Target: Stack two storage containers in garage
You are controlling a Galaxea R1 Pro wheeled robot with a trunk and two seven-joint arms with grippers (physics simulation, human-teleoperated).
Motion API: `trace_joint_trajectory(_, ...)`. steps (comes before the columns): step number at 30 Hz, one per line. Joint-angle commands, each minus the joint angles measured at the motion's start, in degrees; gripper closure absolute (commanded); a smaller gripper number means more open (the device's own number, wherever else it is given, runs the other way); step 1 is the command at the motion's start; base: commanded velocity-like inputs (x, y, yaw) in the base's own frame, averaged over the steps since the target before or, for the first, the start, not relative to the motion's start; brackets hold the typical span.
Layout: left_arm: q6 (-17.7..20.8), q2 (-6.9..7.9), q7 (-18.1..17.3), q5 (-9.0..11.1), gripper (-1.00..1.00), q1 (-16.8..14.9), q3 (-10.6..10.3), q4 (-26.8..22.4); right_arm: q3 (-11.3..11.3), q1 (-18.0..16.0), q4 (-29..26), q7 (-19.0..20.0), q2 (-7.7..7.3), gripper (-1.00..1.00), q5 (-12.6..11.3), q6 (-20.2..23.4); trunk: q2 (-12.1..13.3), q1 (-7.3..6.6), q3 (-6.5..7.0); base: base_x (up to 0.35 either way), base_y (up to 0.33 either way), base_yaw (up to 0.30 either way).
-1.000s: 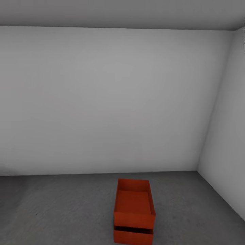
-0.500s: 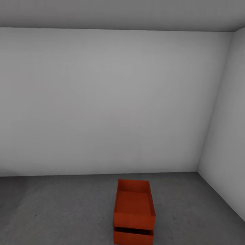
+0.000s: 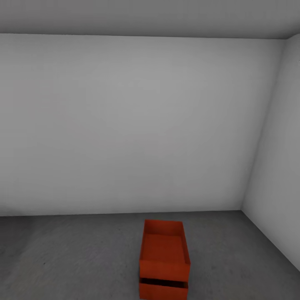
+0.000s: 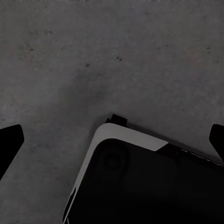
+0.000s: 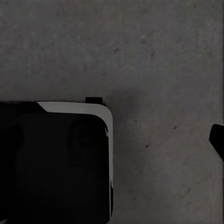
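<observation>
2 storage containers [image 3: 164,260] stacked on floor [image 3: 75,254]; both pincers [image 4: 112,140] [image 5: 217,140] point floorward, fingers spread, empty.

Lower storage container [image 3: 162,290]: bottom edge cut off by the head view's lower border; its inside is hidden by the upper storage container [image 3: 163,248].
Gap between the 2 containers: a dark slit, contents too dark to tell.
Left gripper [image 4: 112,142]: just 2 dark fingertips at the frame's sides, the rest cut off.
Right gripper: 1 fingertip [image 5: 218,140] at the frame's edge; its spread cannot be told.
Robot base [image 4: 140,182]: cut off by the left wrist view's border.
</observation>
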Motion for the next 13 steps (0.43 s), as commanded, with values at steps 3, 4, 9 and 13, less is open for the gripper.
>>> trace_joint_trajectory(3, -0.1, 0.04, 0.1, 0.5, -1.00, 0.0, -0.5, 0.0, 0.2, -0.1, 0.1, -0.1, 0.02, -1.00, -0.1, -0.1, 0.0, 0.02, -0.02, 0.000, 0.000, 0.000)
trace_joint_trajectory(4, -0.1, 0.06, 0.1, 0.4, -1.00, 0.0, -0.5, 0.0, 0.3, -0.1, 0.0, -0.1, 0.03, -1.00, -0.1, -0.1, 0.0, 0.02, -0.02, 0.000, 0.000, 0.000)
trace_joint_trajectory(9, -0.1, 0.10, 0.1, 0.4, -1.00, 0.0, -0.6, 0.0, 0.1, -0.1, 0.0, -0.1, 0.10, -1.00, -0.1, -0.3, 0.0, 0.02, -0.02, 0.000, 0.000, 0.000)
trace_joint_trajectory(13, -0.1, 0.11, 0.1, 0.5, -1.00, 0.0, -0.5, 0.0, 0.0, -0.1, 0.0, -0.1, 0.15, -1.00, -0.1, -0.3, 0.0, 0.02, -0.02, 0.000, 0.000, 0.000)
